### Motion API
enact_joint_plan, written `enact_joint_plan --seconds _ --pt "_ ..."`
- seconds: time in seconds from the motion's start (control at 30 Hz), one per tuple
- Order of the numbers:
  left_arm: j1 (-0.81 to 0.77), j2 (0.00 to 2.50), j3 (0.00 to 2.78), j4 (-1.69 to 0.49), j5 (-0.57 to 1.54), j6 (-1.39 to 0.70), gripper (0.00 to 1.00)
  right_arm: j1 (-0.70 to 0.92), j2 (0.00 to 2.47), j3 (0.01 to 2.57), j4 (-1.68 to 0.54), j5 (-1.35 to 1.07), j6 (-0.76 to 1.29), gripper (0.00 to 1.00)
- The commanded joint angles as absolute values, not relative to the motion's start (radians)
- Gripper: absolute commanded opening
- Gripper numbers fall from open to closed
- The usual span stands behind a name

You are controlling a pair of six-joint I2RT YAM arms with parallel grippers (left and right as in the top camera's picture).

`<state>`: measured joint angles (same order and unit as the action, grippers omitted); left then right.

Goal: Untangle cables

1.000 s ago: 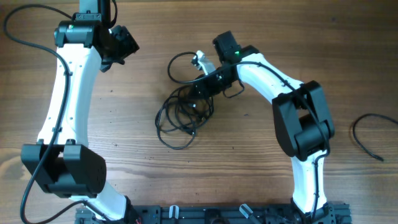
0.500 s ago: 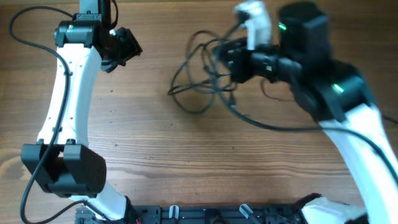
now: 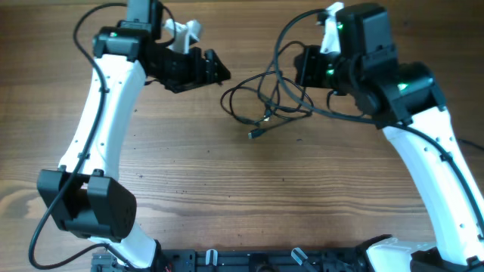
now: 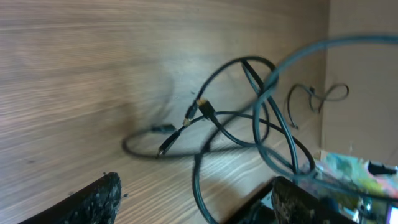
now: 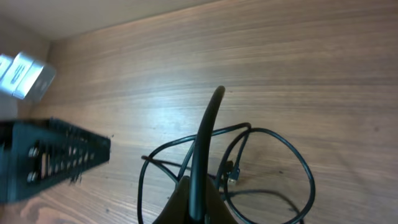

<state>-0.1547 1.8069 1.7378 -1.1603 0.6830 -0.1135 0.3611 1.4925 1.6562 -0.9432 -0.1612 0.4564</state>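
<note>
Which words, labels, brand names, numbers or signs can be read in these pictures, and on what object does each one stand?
None can be read.
The cables, the wooden table, the left arm and the right arm show no legible text.
A colourful patch at the lower right of the left wrist view may be printed, but it is too blurred to read.

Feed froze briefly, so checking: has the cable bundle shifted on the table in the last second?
Yes. The cables sit farther from the black base rail and further right, held by the right hand.
</note>
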Motion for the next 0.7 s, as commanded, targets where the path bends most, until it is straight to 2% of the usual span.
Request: enact_joint_plan --seconds 0.0,0.07,0.17,0.4,0.57,0.67 --pt "-0.225 1.816 1.728 -1.152 0.67 -0.239 0.78 0.313 1.482 1.662 -0.949 -0.205 0.472 0.04" --pt "-0.27 1.816 1.719 -1.134 0.576 -0.356 0.78 0.303 1.482 1.662 -0.95 -0.212 0.471 0.04" --pt "-0.348 1.82 1.696 -1.057 0.554 -0.425 0.77 0.302 1.482 1.662 -0.948 -0.212 0.472 0.04" --pt "-0.479 1.82 1.542 -0.852 0.502 -0.682 0.61 0.299 1.482 1.662 -0.946 -0.207 0.47 0.04" --pt "-0.522 1.82 1.428 -0.793 0.367 -0.772 0.59 0.299 1.482 1.662 -0.944 -0.208 0.451 0.04" --pt "-0.558 1.82 1.317 -0.64 0.337 -0.796 0.54 0.299 1.482 1.662 -0.943 -0.208 0.448 0.04"
